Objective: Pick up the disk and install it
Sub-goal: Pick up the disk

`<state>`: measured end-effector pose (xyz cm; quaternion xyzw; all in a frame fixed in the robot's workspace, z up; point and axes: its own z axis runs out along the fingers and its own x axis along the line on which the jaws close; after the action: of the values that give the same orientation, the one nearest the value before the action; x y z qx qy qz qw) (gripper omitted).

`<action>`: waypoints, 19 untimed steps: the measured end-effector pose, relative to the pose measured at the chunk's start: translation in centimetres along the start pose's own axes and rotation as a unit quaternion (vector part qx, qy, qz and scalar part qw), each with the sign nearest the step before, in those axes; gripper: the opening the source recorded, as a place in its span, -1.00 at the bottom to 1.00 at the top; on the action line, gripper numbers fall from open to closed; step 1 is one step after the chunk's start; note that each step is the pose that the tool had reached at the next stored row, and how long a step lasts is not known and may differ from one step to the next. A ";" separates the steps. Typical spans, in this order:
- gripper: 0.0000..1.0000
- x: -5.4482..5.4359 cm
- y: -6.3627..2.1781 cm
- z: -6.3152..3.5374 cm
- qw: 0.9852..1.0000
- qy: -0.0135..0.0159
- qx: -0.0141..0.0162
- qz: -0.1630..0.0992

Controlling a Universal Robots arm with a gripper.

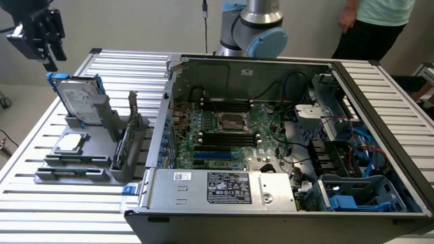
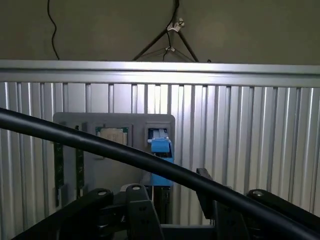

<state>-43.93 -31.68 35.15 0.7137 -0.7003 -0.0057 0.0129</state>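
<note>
Though it hangs above the disk (image 1: 78,99), the gripper (image 1: 53,58) is clear of it in the exterior view. Disk stands upright in grey holder (image 1: 74,162) on slatted table (image 1: 68,213), at the exterior view's left of open computer case (image 1: 244,68). Small silver chip (image 1: 71,143) lies flat on same holder. Wrist view: gripper (image 2: 175,215) spread, nothing pinched. Disk (image 2: 160,150) edge-on beyond it, blue carrier showing, black cable (image 2: 100,145) crossing in front.

Silver-grey, white-labelled, blue-framed disk (image 1: 80,104), black claw (image 1: 54,57), green motherboard (image 1: 224,145), ribbed silver table (image 1: 40,213), dull grey rack (image 1: 74,170)
</note>
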 end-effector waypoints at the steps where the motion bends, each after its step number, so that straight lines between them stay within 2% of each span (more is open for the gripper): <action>1: 0.08 0.1 0.00 0.06 1.000 0.000 0.000 -0.002; 8: 0.08 1.6 0.00 1.09 1.000 0.000 0.000 -0.007; 19: 0.08 1.7 -0.41 3.06 1.000 0.000 0.000 -0.007</action>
<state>-43.57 -33.40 32.11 0.7187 -0.6952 -0.0058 0.0127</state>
